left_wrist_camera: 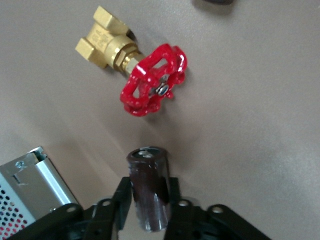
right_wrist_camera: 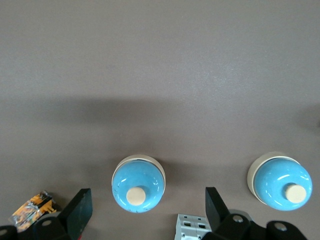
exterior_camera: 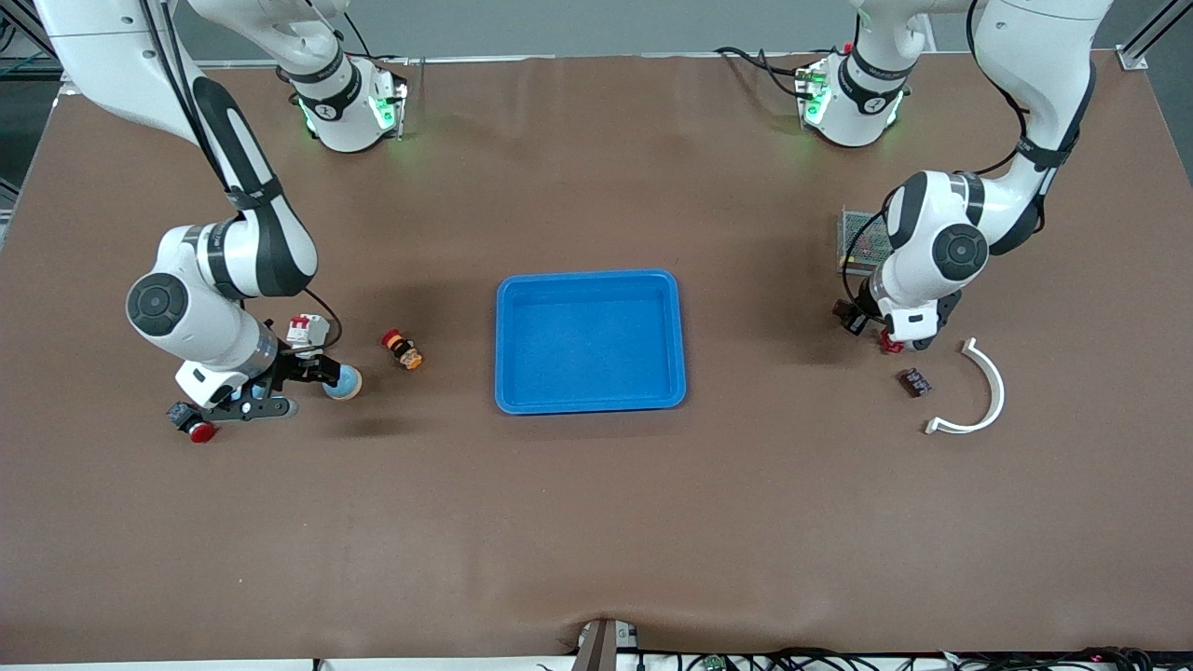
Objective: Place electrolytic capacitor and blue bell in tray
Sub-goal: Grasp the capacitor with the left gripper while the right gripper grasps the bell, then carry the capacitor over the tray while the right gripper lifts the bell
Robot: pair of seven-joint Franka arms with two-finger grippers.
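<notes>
Left wrist view shows your left gripper (left_wrist_camera: 149, 200) pinching the electrolytic capacitor (left_wrist_camera: 149, 192) low on its dark sleeve, next to a brass valve with a red handwheel (left_wrist_camera: 135, 70) and a metal mesh box (left_wrist_camera: 30, 190). Lift crooked and the smooth can may slip. Your right gripper (right_wrist_camera: 147, 212) hangs with fingers spread, still short of one blue bell (right_wrist_camera: 138, 184); a second bell (right_wrist_camera: 280, 181) sits just beside it, possibly close enough to get nudged. The blue tray (exterior_camera: 591, 341) lies mid-table, well apart from both.
</notes>
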